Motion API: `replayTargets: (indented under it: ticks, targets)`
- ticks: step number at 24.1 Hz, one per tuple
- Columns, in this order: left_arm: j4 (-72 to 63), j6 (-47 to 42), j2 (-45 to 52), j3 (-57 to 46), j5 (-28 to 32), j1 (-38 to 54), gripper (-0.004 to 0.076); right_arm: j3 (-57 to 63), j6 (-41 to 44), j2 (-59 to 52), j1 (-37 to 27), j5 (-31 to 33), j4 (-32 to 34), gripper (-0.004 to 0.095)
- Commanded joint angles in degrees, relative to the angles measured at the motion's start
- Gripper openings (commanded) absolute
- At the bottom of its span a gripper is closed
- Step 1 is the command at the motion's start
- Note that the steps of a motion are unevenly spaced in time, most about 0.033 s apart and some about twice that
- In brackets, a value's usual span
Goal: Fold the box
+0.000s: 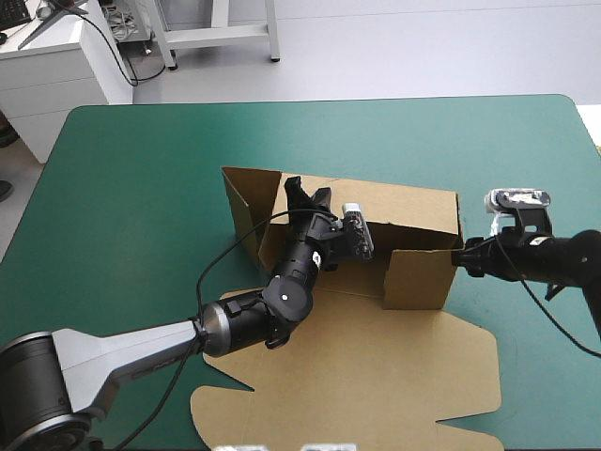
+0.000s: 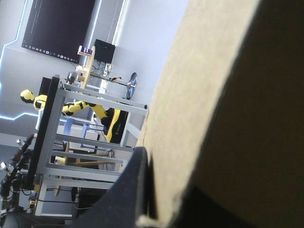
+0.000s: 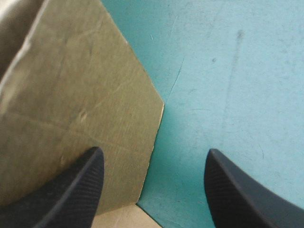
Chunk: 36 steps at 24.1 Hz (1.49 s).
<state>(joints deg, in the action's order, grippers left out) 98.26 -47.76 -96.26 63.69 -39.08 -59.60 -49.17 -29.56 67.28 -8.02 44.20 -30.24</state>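
The brown box [image 1: 413, 218] stands mid-table with its back wall and left wall raised. A short wall [image 1: 418, 280] is up at its right front corner, and the flat lid sheet [image 1: 376, 366] lies toward the near edge. My left gripper [image 1: 308, 188] sits at the top edge of the back wall. In the left wrist view one black finger [image 2: 133, 190] presses against the board [image 2: 213, 95], which hides the other finger. My right gripper [image 1: 461, 256] is at the box's right end, open. In the right wrist view the gripper [image 3: 153, 151] has one finger over the board [image 3: 80, 95] and one over the cover.
Teal-green cover [image 1: 141, 188] surrounds the box at the left, far and right sides. The lid sheet reaches close to the table's near edge. A white cabinet [image 1: 47, 75] stands off the far left corner.
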Motion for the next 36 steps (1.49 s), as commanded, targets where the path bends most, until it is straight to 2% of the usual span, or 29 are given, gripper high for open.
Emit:
replayTargets:
  ticks: [1,10,13,15,18,21,23,24,26,27,31,36]
  targets:
    - [-3.25,2.48,0.70,0.96,2.86,-0.20,-0.0008,2.93,-5.90,-4.39,-0.01,-4.85,-5.88,0.0577]
    - [-3.98,6.70,-0.71,0.96,2.87,-0.20,-0.0008,6.35,-16.10,-6.72,-0.01,-4.10,-8.36,0.0577]
    - [-4.06,7.09,-0.71,0.96,2.87,-0.20,-0.0008,6.35,-21.60,-6.72,-0.01,1.05,-8.63,0.0577]
    - [-4.06,7.09,-0.71,0.96,2.87,-0.20,-0.0008,6.35,-23.09,-6.72,-0.01,1.72,-9.29,0.0577]
    - [-4.06,7.09,-0.71,0.96,3.08,-0.20,-0.0008,6.35,-25.97,-6.48,-0.01,1.19,-14.01,0.0577]
    - [-4.06,7.09,-0.71,0.96,3.08,-0.20,-0.0008,6.51,-26.99,-5.43,-0.01,-3.24,-18.30,0.0577]
    - [-4.06,7.09,-0.71,0.96,3.08,-0.20,-0.0008,8.21,-29.56,-4.85,0.12,-7.79,-24.92,0.0577]
    - [-4.06,7.09,-0.71,0.96,3.08,-0.20,-0.0008,10.37,-31.64,-5.00,0.12,-11.57,-30.57,0.0577]
    - [-4.06,7.09,-0.71,0.96,3.08,-0.20,-0.0008,12.62,-35.38,-5.26,0.12,-14.20,-35.98,0.0577]
    - [-4.06,7.09,-0.71,0.96,3.08,-0.20,-0.0008,14.18,-38.16,-5.37,0.12,-14.34,-38.15,0.0577]
    - [-4.06,7.09,-0.71,0.96,3.22,-0.20,-0.0008,14.73,-44.92,-5.37,0.12,-9.27,-39.90,0.0577]
    - [-4.06,7.09,-0.71,0.96,3.22,-0.20,-0.0008,14.73,-47.47,-5.37,0.12,-6.57,-39.90,0.0577]
